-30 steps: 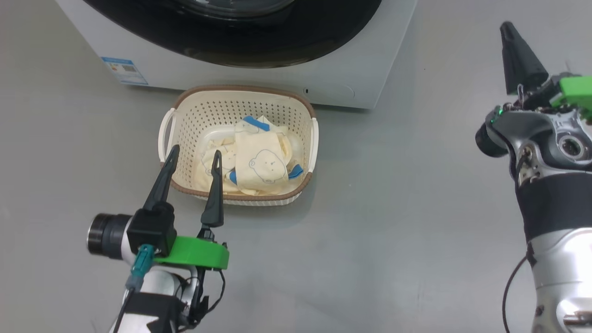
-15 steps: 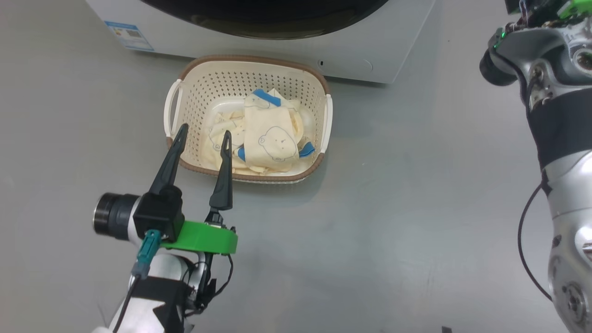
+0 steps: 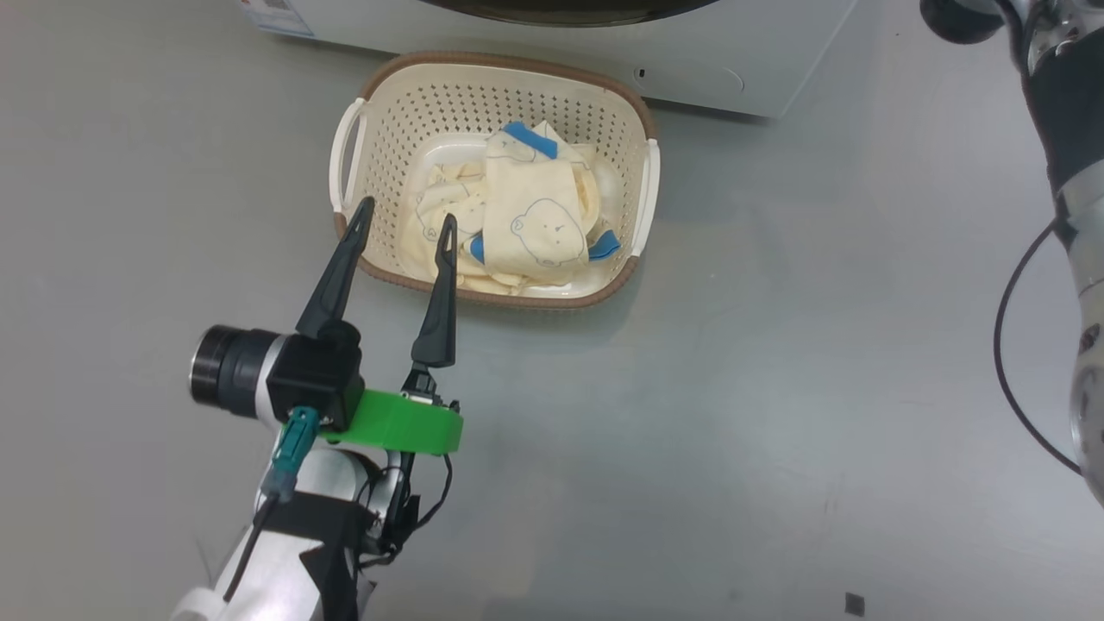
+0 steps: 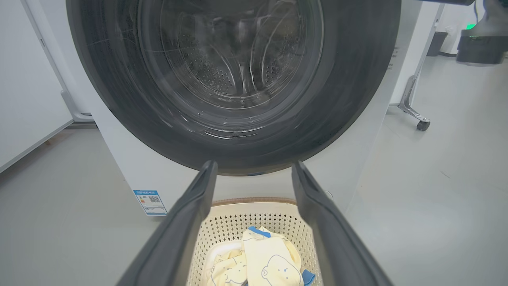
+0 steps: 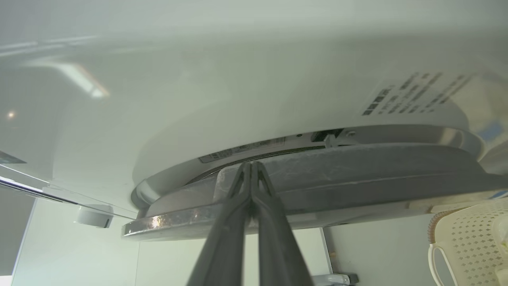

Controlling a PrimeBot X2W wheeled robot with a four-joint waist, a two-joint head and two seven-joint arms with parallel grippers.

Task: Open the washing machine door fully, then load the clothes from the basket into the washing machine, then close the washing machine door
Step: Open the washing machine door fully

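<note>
Basket (image 3: 517, 99) lies lengthwise, seemingly parallel to washing machine (image 3: 759, 60).

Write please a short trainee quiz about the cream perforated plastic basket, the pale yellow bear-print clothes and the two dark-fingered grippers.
1. True or false: the left gripper has its jaws open.
2. Where do the pale yellow bear-print clothes lie? A) in the cream perforated plastic basket B) in the steel drum C) on the grey floor
3. Complete: the right gripper, by the glossy black round door rim, has its two fingers pressed ___.
Key: 1 true; 2 A; 3 together.
</note>
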